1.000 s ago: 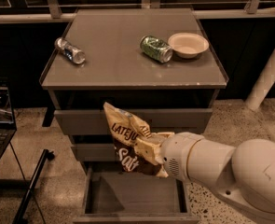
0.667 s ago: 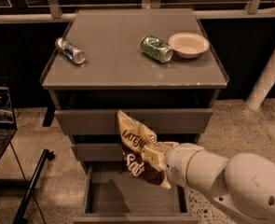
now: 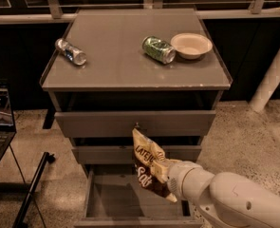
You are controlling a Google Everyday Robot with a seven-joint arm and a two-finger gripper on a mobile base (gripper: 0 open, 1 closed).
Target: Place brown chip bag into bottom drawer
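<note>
Grey cabinet (image 3: pixel 135 80) with three drawers fills the middle. My white arm (image 3: pixel 239 203) enters from the lower right. The bottom drawer (image 3: pixel 125 201) is pulled open. The brown chip bag (image 3: pixel 146 156) is held tilted above the drawer's right half, in front of the middle drawer. My gripper (image 3: pixel 161 179) is clamped on the bag's lower part. On the cabinet top are a cream bowl (image 3: pixel 191 45), a green soda can (image 3: pixel 158 49) lying just beside it, and a silver can (image 3: pixel 71 52) lying well apart at left.
</note>
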